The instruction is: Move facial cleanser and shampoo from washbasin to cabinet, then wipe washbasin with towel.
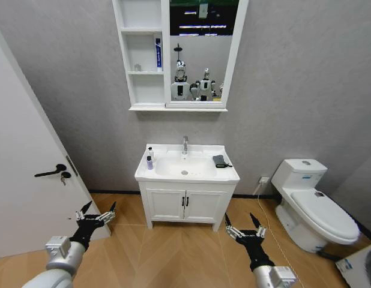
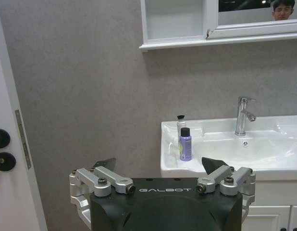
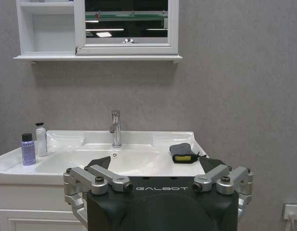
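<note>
I have both arms held low and forward, well short of the vanity, wrists roughly level. The left gripper (image 1: 96, 213) sits out over the wood floor near the door (image 1: 17, 180), its fingers spread wide with nothing between them; the right gripper (image 1: 244, 224) mirrors it on the other side, fingers likewise apart and empty. Ahead, the washbasin (image 1: 167, 176) sits on top of the low white vanity (image 1: 185, 206) with the chrome tap (image 1: 185, 144) at its back edge. On the basin's left ledge stand two small bottles close together: a purple bottle (image 1: 149, 162) with a black cap and, just behind it, a white bottle (image 1: 150, 152) with a dark top. From the head camera they are tiny, so I can't say which is the cleanser and which the shampoo. The left wrist view gives me those bottles far better, side by side at the corner of the ledge. The right wrist view shows what the left one misses: the towel (image 3: 181, 152), a dark folded cloth lying on the basin's right ledge, with something yellow at its front edge. Above the basin hangs the cabinet (image 1: 144, 60), and in the head view a blue-and-white tube (image 1: 158, 54) stands upright in its middle shelf compartment beside the mirror (image 1: 200, 51).
</note>
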You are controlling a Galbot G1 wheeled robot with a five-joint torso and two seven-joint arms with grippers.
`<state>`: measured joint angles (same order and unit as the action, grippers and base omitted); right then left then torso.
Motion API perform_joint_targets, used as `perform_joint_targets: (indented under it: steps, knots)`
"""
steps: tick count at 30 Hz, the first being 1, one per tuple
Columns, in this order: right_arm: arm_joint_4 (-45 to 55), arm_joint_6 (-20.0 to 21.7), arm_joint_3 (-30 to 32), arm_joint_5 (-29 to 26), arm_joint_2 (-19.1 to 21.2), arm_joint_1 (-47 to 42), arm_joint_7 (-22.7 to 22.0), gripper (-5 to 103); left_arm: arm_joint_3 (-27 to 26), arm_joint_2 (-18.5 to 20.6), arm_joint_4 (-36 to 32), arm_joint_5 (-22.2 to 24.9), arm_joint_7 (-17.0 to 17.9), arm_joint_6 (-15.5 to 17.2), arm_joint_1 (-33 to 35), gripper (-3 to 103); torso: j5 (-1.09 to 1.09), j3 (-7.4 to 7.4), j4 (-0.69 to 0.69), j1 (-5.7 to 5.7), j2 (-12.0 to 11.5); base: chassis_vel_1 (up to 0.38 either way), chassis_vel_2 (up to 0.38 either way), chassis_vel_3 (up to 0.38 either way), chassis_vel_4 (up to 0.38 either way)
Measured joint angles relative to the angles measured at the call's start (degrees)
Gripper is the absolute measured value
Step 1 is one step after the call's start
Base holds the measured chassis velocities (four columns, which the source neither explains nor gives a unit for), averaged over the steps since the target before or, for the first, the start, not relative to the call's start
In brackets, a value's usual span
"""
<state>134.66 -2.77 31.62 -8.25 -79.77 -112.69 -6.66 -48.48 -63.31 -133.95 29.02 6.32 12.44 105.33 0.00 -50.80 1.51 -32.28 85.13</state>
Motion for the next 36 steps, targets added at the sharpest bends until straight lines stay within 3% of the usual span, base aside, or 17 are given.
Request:
perform_joint_targets:
  steps: [11, 18, 21, 36]
  knots:
    - [-0.04, -0.18, -0.02, -0.04, 0.14, 0.12, 0.07, 100, 1.03, -0.46, -0.03, -1.18, -0.3, -0.11, 0.2, 98, -0.03, 0.01, 0.03, 0.02, 0.02, -0.233, 0.247, 0.229, -0.246]
    - [-0.06, -0.38, -0.48, 0.8, 0.14, 0.32, -1.19, 100, 1.63, -0.31, 0.37, -1.84, -0.65, -0.34, 0.25, 98, 0.04, -0.04, -0.03, -0.1, -0.03, -0.325, 0.328, 0.33, -0.317]
    - [-0.28, -1.07, -0.43, 1.08, 0.04, 0.47, -1.4, 100, 2.91, -0.3, 1.03, -2.9, -1.17, -1.09, 0.62, 98, -0.03, -0.02, 0.02, -0.08, -0.03, -0.227, 0.229, 0.162, -0.118]
    - [-3.54, 0.11, -3.96, 3.13, 1.31, 1.92, -2.16, 100, 9.5, 1.82, 6.29, -10.21, -4.91, -5.9, 0.83, 98, 0.0, 0.01, 0.0, 0.04, 0.02, 0.003, 0.01, 0.001, -0.01]
